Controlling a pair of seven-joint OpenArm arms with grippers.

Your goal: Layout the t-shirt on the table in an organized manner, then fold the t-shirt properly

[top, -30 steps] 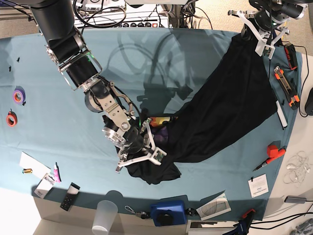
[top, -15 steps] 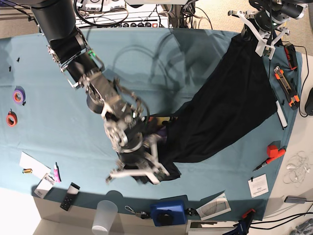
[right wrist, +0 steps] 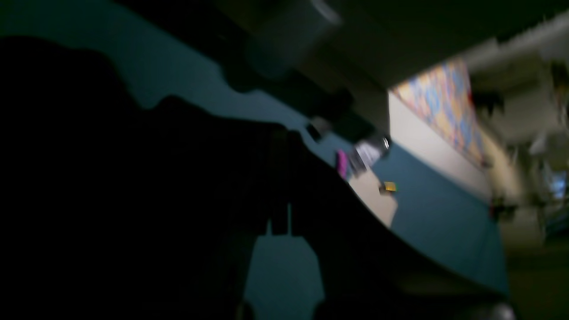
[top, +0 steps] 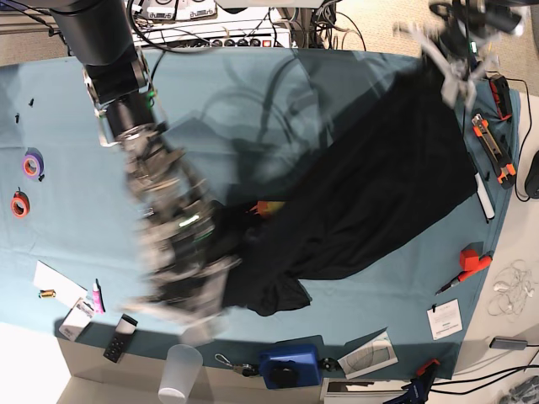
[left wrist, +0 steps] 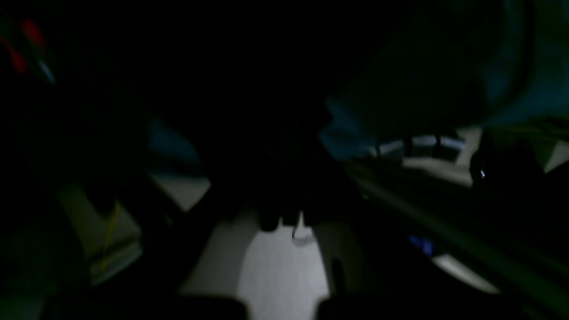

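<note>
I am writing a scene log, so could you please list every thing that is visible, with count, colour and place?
t-shirt: one, black, stretched from the far right corner to the near middle.
table: one, teal cloth.
tape rolls: two, purple and red-orange, left edge.
cup: one, translucent, near edge.
blue object: one, near edge.
utility knife: one, orange and black, right edge.
marker: one, red, right side.
cards: several, white, near corners.
left gripper: one, white, shut on the t-shirt, far right.
right gripper: one, blurred, shut on the t-shirt, near left.
</note>
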